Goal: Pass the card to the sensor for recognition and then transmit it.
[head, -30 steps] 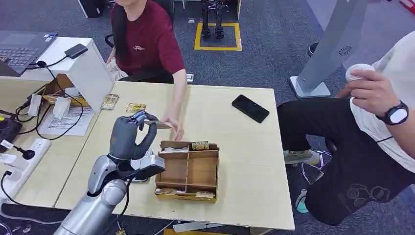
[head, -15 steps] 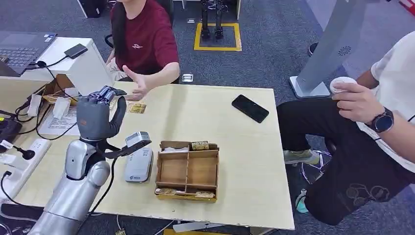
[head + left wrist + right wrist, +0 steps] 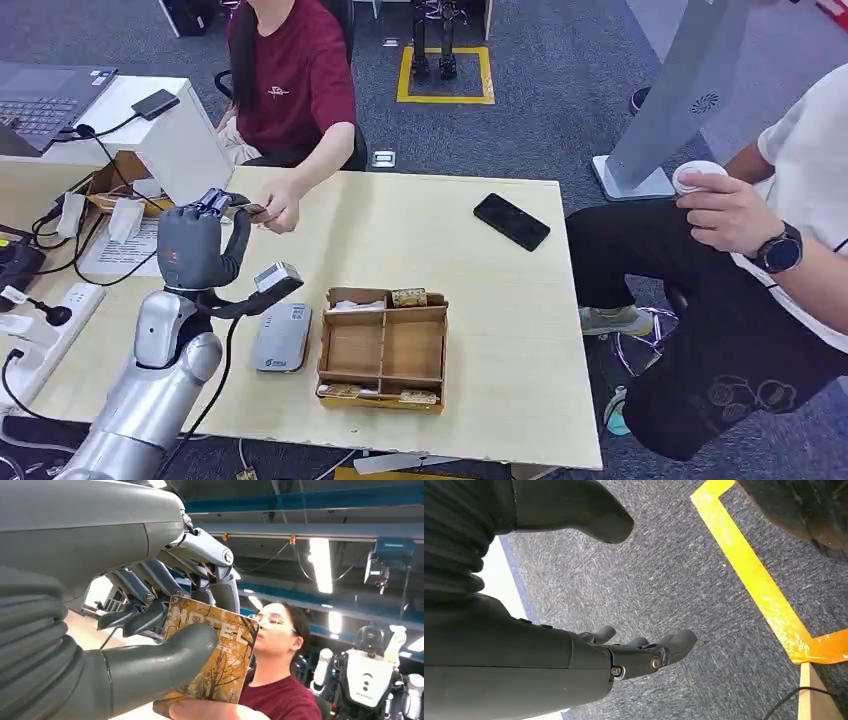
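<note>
From the head view, I am watching my left hand holding the card raised over the table, a seated person's hand meeting it at the far edge; the card reader is lying beside the wooden tray. In the left wrist view, thumb and fingers are pinching the card, which I am judging thin, stiff, light and slippery, best taken by a free edge. The right wrist view is showing my right hand hanging empty over carpet, fingers loosely spread.

We count two people, one at 12 o'clock, one at 3; several cards; one card reader; one divided box; one phone; one laptop.
</note>
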